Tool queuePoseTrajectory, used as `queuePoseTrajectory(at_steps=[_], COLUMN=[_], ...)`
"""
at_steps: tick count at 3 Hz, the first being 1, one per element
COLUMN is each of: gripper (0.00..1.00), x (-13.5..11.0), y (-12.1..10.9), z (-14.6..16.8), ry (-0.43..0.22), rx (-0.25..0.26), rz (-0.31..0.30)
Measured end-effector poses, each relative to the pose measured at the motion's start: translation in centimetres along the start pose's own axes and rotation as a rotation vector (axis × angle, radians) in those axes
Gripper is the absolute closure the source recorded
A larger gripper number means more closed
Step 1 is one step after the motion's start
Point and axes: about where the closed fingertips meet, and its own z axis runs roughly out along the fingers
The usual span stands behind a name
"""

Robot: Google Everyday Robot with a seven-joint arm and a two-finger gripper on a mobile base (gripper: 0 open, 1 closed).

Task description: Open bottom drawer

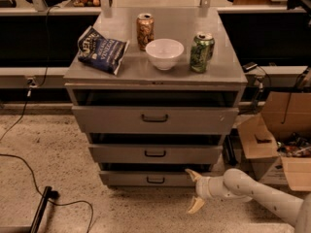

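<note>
Grey cabinet top (pixel 146 67): chip bag (pixel 102 50), bowl (pixel 164 52) | speckled floor (pixel 58 149) | hand (pixel 194 191) spread apart beside bottom drawer (pixel 141 179)

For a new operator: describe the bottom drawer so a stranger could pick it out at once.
Find the grey metal cabinet mid-view, with three stacked drawers. The bottom drawer is the lowest, just above the floor, with the open pincer by its right end. Its front is the shallowest of the three, its dark handle the smallest.
</note>
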Motion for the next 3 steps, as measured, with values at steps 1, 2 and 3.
queuePoseTrajectory(at_steps=[1,2,3], gripper=[0.0,0.0,0.0], x=[2.0,3.8,5.2], y=[0.2,0.1,-1.0], z=[3.5,5.4,6.4], ry=[0.005,0.003,0.03], rx=[-0.093,-0.113,-0.087], rz=[-0.055,-0.073,-0.101])
